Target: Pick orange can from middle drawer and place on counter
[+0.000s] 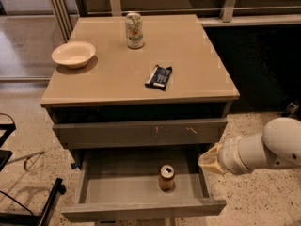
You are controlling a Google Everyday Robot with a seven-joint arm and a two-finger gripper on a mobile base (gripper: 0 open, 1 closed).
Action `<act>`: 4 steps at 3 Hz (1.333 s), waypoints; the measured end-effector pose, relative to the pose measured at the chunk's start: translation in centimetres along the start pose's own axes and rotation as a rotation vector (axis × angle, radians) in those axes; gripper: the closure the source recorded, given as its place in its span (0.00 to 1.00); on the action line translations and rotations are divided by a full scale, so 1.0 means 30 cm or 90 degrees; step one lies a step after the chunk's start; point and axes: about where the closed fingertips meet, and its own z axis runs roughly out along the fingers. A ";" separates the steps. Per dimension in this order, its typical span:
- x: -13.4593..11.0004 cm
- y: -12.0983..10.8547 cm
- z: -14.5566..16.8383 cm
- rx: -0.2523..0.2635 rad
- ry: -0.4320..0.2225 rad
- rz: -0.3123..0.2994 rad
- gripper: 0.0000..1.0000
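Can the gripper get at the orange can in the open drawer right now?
Probably yes: the gripper hangs at the right wall of the middle drawer; the orange can stands uncovered.

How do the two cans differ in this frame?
The orange can is orange-brown; the pale can is green-and-white. The orange can stands in the open middle drawer; the pale can stands on the counter, near its back edge. Both are upright. The gripper is by the drawer's right side, touching neither.

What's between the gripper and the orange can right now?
No object: only bare floor of the middle drawer and its side wall. The camera view shows the gripper at that wall, the orange can standing alone inside.
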 end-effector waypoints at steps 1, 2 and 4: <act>0.117 0.022 0.197 -0.023 -0.046 0.014 1.00; 0.117 0.022 0.197 -0.023 -0.046 0.014 1.00; 0.184 0.039 0.326 -0.039 -0.052 -0.017 0.74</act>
